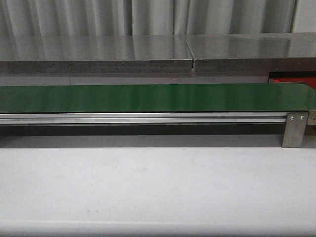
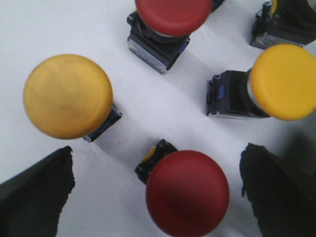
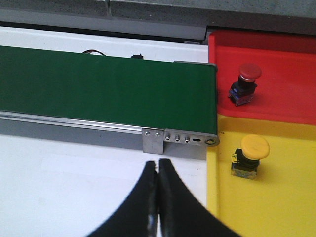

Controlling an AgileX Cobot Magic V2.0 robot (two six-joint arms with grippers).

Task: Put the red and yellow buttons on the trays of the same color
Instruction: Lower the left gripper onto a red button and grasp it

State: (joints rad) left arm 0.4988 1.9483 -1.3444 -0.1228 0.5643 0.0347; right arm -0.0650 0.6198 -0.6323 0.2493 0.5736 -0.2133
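A pale curtain hangs behind a grey counter (image 1: pixel 148 54), and in front of it a long green belt (image 1: pixel 148 98) crosses the front view above a white table (image 1: pixel 148 187). At 3 o'clock, behind the belt end, a small piece of the red tray (image 1: pixel 294 80) shows.

In the left wrist view, the left gripper (image 2: pixel 158 192) has its fingers (image 2: pixel 37 195) spread wide over the white surface. Between them stands a red button (image 2: pixel 187 192). A yellow button (image 2: pixel 68 96) is at 10 o'clock from it, a second yellow button (image 2: pixel 284 81) at 2 o'clock, and a second red button (image 2: pixel 170 17) at 12 o'clock.

In the right wrist view, the right gripper (image 3: pixel 157 195) has its fingers pressed together, holding nothing. At 2 o'clock from it a red-capped button (image 3: pixel 245 83) lies in the red tray (image 3: pixel 286 64). Nearer, at 3 o'clock, a yellow-capped button (image 3: pixel 251 155) lies in the yellow tray (image 3: pixel 276 207).
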